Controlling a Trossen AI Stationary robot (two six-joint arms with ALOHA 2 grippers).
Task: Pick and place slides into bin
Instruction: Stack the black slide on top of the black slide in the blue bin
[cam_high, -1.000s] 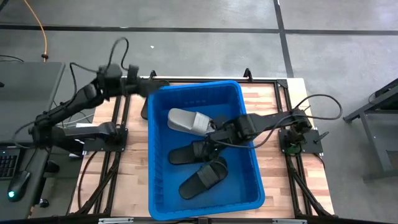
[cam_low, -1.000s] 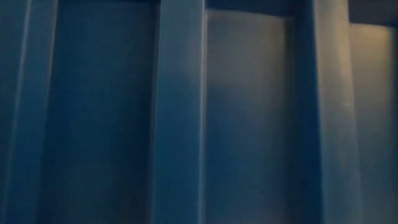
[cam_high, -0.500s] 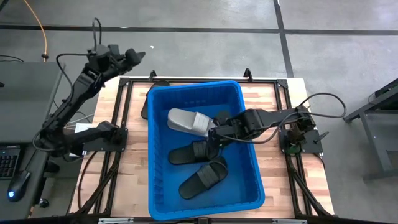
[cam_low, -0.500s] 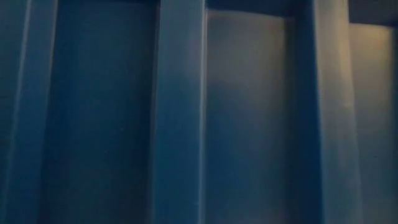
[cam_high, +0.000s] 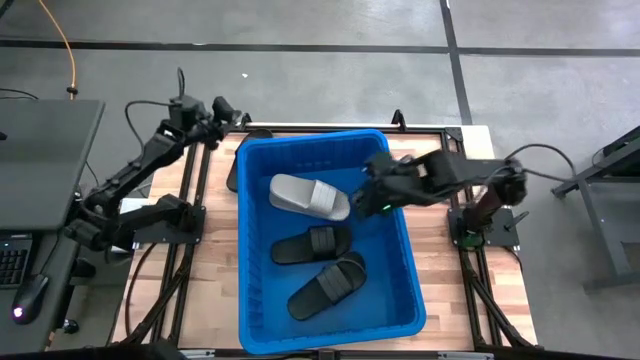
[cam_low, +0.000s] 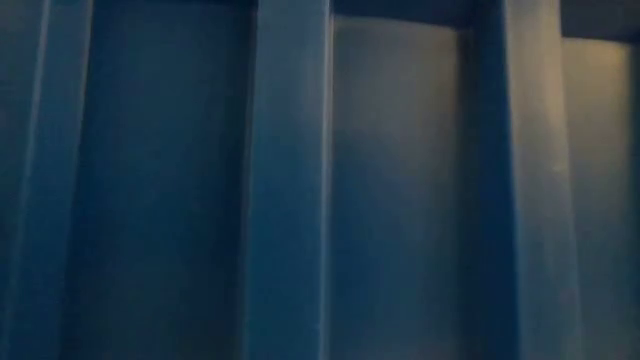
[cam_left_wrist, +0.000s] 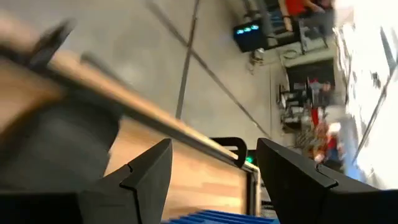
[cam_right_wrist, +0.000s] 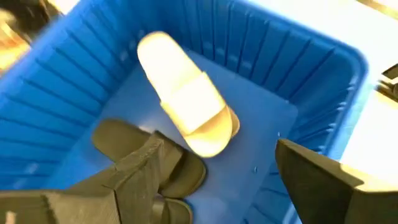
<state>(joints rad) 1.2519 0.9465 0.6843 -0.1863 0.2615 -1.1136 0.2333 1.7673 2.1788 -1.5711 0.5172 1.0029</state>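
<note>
Wooden tabletop (cam_high: 440, 150) carries bin (cam_high: 400, 300) holding three slides (cam_high: 310, 195); right gripper (cam_high: 372, 192) spread above them, left gripper (cam_high: 232, 112) spread, empty.

blue bin (cam_high: 400, 300) on the table — inside, 1 grey slide (cam_high: 308, 195), 2 black slides (cam_high: 318, 265) flat

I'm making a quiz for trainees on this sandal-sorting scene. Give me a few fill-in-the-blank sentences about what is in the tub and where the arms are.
1. The bin holds two black slides and one ____ slide.
2. The bin is ____ in colour.
3. The right gripper, jaws open and holding nothing, is above the ____.
4. The left gripper is at the table's far-left corner, ____ the bin.

Missing words: grey; blue; bin; outside
</note>
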